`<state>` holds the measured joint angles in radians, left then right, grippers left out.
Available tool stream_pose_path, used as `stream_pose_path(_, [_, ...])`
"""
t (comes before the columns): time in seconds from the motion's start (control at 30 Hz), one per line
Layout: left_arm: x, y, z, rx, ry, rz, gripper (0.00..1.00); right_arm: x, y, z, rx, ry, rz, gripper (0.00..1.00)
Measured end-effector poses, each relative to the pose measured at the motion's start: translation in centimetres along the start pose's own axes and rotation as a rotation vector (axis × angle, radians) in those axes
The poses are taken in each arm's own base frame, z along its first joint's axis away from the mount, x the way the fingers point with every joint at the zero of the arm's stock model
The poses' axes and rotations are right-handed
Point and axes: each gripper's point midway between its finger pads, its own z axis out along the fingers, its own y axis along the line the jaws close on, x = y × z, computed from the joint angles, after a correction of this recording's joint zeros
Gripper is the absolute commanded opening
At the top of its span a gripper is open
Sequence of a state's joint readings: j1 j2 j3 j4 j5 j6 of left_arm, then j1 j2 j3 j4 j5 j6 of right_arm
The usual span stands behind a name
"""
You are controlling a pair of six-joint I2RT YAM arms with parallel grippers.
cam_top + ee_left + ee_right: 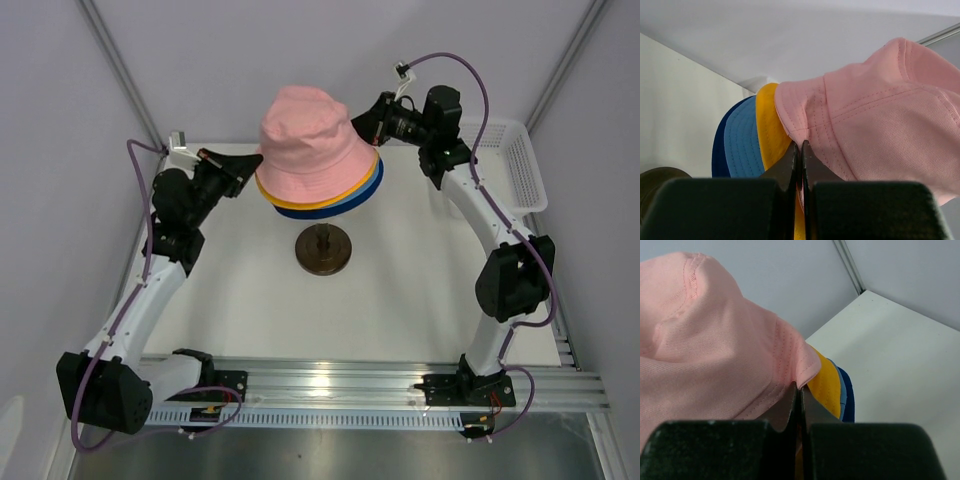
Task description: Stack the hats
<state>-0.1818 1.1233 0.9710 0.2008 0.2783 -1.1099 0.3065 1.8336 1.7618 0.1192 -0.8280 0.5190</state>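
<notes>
Both claws, left [799, 150] & right [799, 392], clamp pink hat [310, 140] brim; 4 hats stacked.

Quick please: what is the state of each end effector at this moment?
Left end effector: closed, pinching the brim of the pink hat.
Right end effector: closed, pinching the pink hat's brim on the opposite side.

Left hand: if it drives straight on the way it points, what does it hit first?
The pink hat. The left hand is already shut on its brim, so going on would push into the crown, with the yellow hat just beneath.
</notes>
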Motion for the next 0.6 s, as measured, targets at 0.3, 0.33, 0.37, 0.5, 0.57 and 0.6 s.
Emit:
stream_pose_path(0.3, [0.6,0.4,1.1,-0.005,-0.008,0.083,0.01,0.1,-0.2,-0.2,0.023,-0.011,-0.005,0.0])
stream_pose_path(0.33, [0.6,0.6,1.4,-0.006,-0.006,0.089,0.01,0.1,-0.3,-0.3,0.026,-0.012,-0.005,0.0])
stream_pose_path(0.37, [0.6,0.7,1.7,-0.005,-0.006,0.092,0.01,0.1,-0.4,-0.3,0.03,-0.013,-0.006,0.0])
stream_pose_path(0.5, [0.6,1.1,2.5,0.013,-0.019,0.105,0.01,0.1,-0.8,-0.4,0.054,-0.012,-0.004,0.0])
stream_pose_path(0.57, [0.6,1.1,2.5,0.02,-0.024,0.122,0.01,0.1,-0.9,-0.5,0.069,-0.006,0.006,0.0])
stream_pose_path(0.6, [0.6,1.2,2.5,0.02,-0.025,0.131,0.01,0.0,-0.9,-0.6,0.076,-0.004,0.01,0.0])
